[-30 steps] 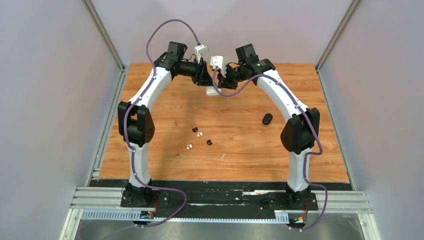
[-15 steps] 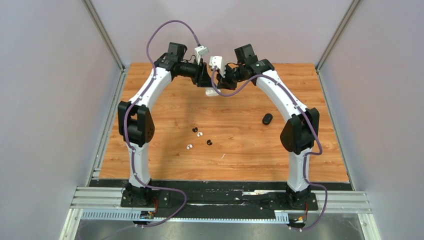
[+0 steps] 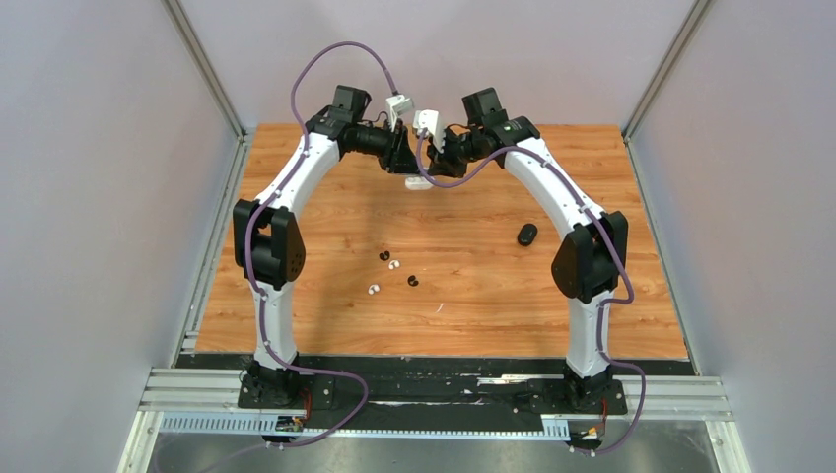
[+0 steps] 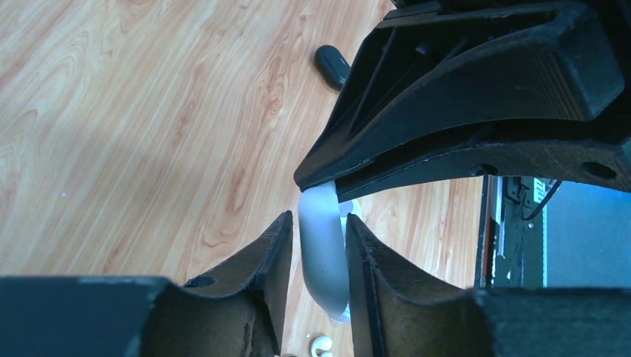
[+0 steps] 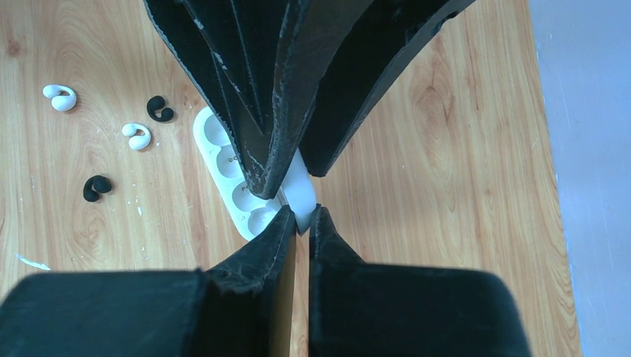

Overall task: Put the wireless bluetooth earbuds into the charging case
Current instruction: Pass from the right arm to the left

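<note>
The wireless bluetooth earbuds, two white and two black, lay loose near the middle of the desk. They were well apart from the open white charging case, which sat at the far side between both claws. The right claw was pinched together on a thin white edge of that case, probably its lid. The left claw straddled the case's body; whether it truly clamped could not be told. Each bud looked feather-light, hard, smooth and apt to skid. It seemed best taken across its thicker rounded end, gently, from straight above.
</note>
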